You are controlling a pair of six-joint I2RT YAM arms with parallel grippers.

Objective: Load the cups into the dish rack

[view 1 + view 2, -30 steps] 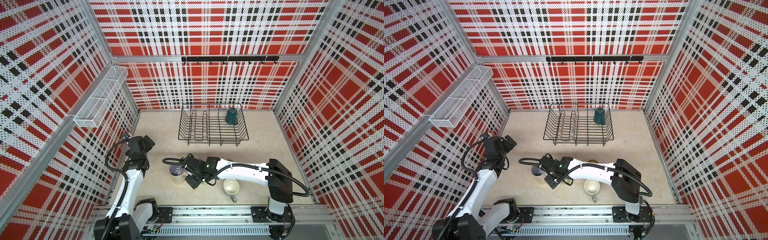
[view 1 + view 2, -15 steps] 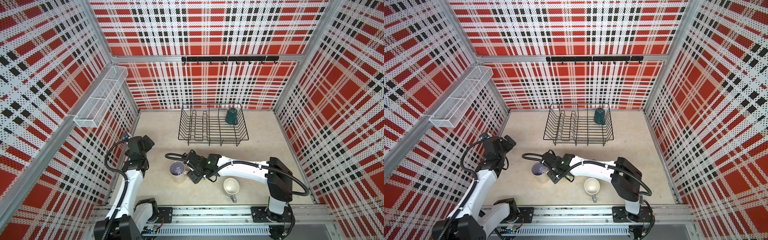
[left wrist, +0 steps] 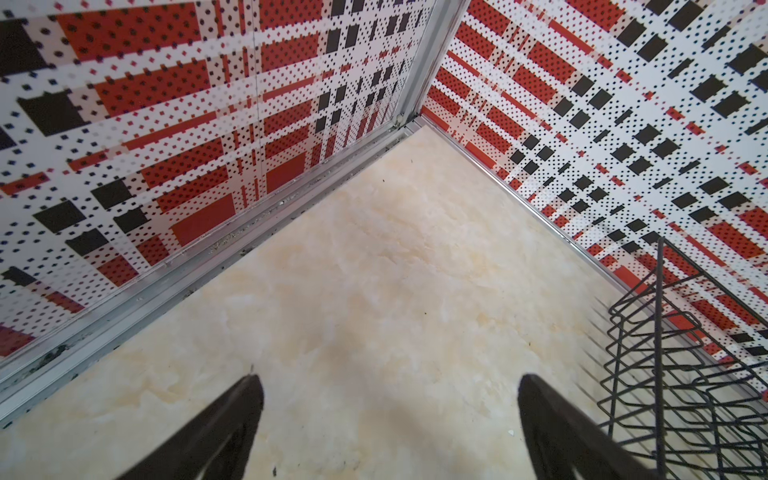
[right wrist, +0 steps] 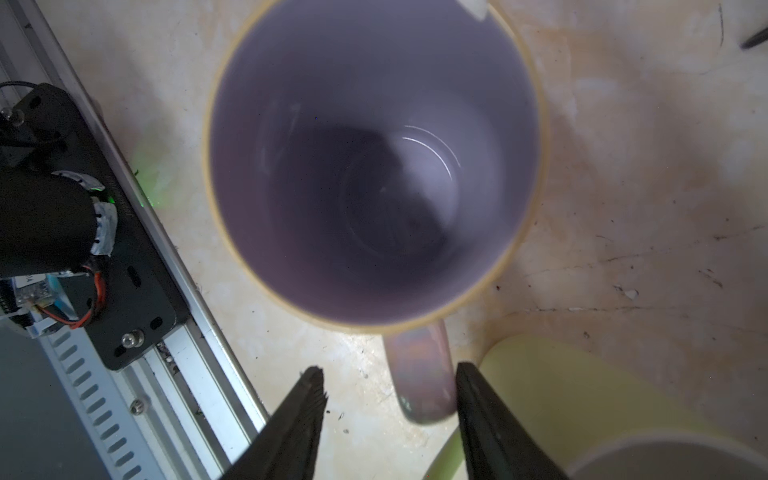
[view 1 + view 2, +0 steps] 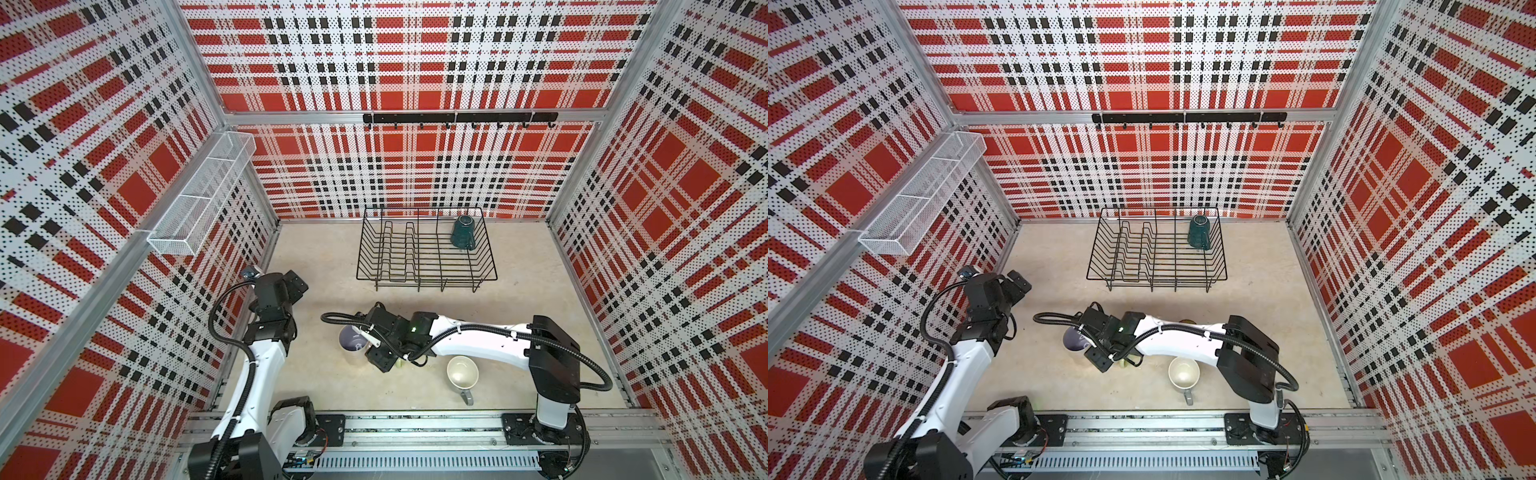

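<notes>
Left gripper [image 3: 388,382]: wide apart, empty, held over bare table [image 5: 324,257] by the left edge. No part in the current pick.

Pink mug [image 5: 353,343]: upright, mouth up, near the front edge, left of middle. Nothing shows inside it. Its handle [image 4: 419,374] faces the right gripper.

Right gripper [image 4: 388,372]: half open, fingers astride the handle. One finger lies against it and the other stands just clear, so there is no clamp yet.

Green mug [image 4: 561,395]: just beside the pink mug's handle, crowding the outer finger. Contact between them cannot be settled.

Rack [image 5: 428,279]: at the back edge, right of middle, well apart from the pick.

Grey mug [image 5: 462,371]: upright near the front edge.

Teal mug [image 5: 463,235]: upside down in the rack's back right corner.

Assessment: the pink mug looks like glazed ceramic, so stiff, weighty for its size, slick and liable to chip. A hold on the handle is off-centre, and the body is likely to swing or slip. Clamp squarely across the handle, close to the wall. Lift slowly, clear of the green mug.
</notes>
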